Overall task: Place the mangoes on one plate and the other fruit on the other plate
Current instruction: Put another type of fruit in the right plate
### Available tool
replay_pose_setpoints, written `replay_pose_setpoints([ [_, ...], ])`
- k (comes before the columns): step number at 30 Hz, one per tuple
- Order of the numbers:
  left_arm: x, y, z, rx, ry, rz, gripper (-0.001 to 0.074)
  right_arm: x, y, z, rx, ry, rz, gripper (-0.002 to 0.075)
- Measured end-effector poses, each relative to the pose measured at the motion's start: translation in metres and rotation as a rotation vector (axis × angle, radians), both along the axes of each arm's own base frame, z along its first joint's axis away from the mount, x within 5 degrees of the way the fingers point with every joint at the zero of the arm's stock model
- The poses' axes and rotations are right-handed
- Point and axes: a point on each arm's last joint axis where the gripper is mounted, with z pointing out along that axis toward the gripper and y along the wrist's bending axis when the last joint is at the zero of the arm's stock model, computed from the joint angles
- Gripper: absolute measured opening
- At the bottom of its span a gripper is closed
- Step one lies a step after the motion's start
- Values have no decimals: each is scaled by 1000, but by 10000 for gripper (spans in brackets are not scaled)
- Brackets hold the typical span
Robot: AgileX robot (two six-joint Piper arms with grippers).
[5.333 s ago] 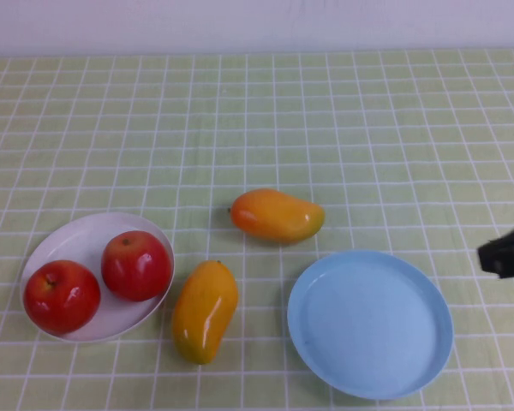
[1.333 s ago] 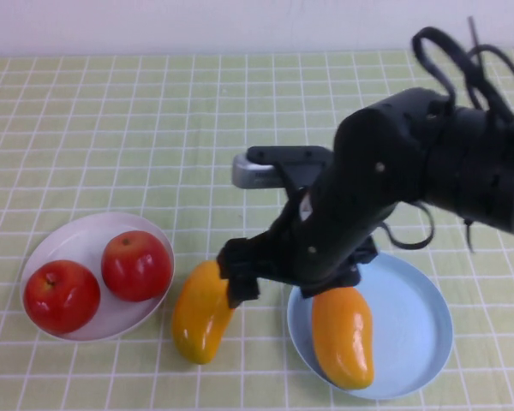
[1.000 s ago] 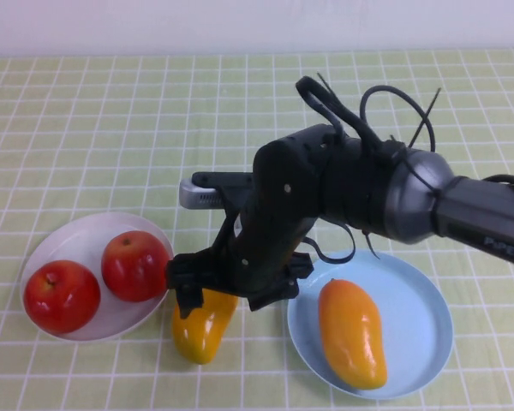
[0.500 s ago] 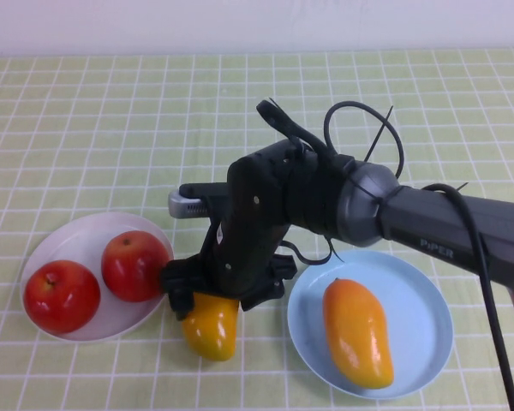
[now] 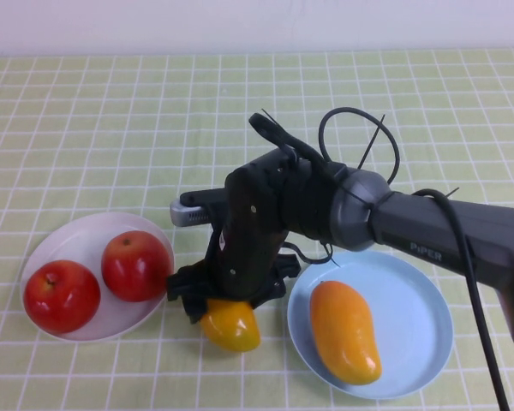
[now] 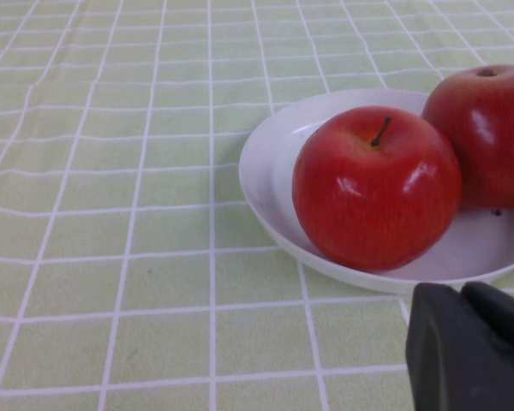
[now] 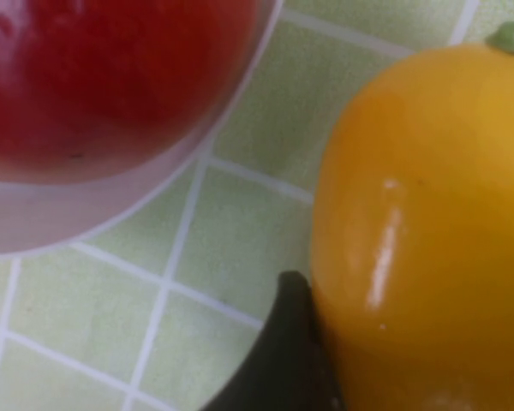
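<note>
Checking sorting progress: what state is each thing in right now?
Mango on table: under right gripper, fingers around it.
Other mango: lying in blue plate.
Two apples: in white plate.
Left gripper: shut, parked near white plate.

table: green-checked cloth (image 5: pixel 86 111) | wall (image 5: pixel 240 21): plain pale, far edge

The right arm reaches in from the right edge of the high view, its grey forearm running leftward to a bulky black wrist wrapped in looping cables. The right end effector (image 5: pixel 225 301) points down toward the surface, its jaws set apart on either side of what lies between them, one dark finger (image 7: pixel 283 360) pressed against it. The left end effector (image 6: pixel 471 347) is raised above the surface, its fingers closed together
</note>
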Motion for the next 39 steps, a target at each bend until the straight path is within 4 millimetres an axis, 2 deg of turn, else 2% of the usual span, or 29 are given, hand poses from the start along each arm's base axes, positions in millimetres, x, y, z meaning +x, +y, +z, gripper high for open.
replay_pose_setpoints([
  [6,0,0,0,0,0,0,0,-2,-13,18,-86,-43,38,550],
  [10,0,0,0,0,0,0,-1,-10,-29,54,-139,-87,57,550],
  [14,0,0,0,0,0,0,0,-24,-61,103,-188,-173,57,550],
  [18,0,0,0,0,0,0,-1,-32,-102,125,-219,-207,-2,550],
  [22,0,0,0,0,0,0,0,-37,-144,117,-253,-171,-97,550],
  [26,0,0,0,0,0,0,0,-39,-167,90,-264,-97,-155,550],
  [33,0,0,0,0,0,0,0,-31,-172,45,-182,-52,-215,550],
  [39,0,0,0,0,0,0,0,-21,-170,23,-196,-14,-232,550],
])
